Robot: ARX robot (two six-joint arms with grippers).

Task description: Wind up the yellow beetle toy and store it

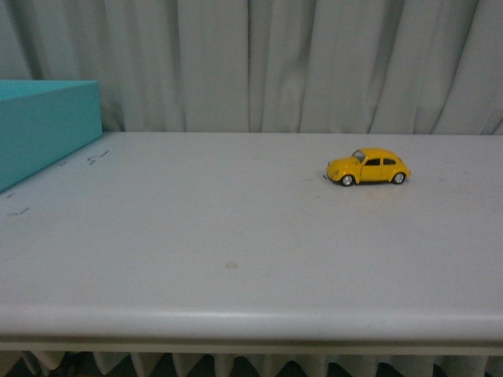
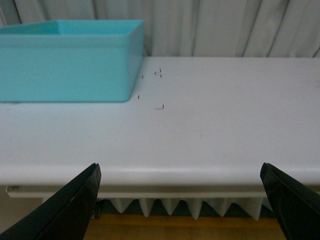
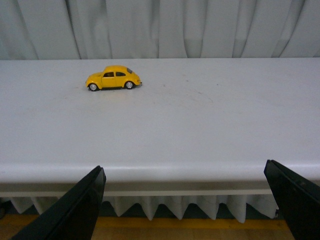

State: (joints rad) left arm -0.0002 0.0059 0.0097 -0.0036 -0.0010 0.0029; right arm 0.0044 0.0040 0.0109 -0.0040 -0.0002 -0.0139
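The yellow beetle toy (image 1: 367, 167) stands on its wheels on the white table (image 1: 236, 236), right of centre, its side toward me. It also shows in the right wrist view (image 3: 113, 78), far from my right gripper (image 3: 182, 172). That gripper is open and empty, held in front of the table's front edge. My left gripper (image 2: 180, 170) is open and empty too, also off the front edge. Neither arm shows in the front view.
A turquoise open box (image 1: 43, 129) stands at the far left of the table; it also shows in the left wrist view (image 2: 70, 60). Small dark marks (image 2: 159, 74) lie beside it. A grey curtain (image 1: 299, 63) hangs behind the table.
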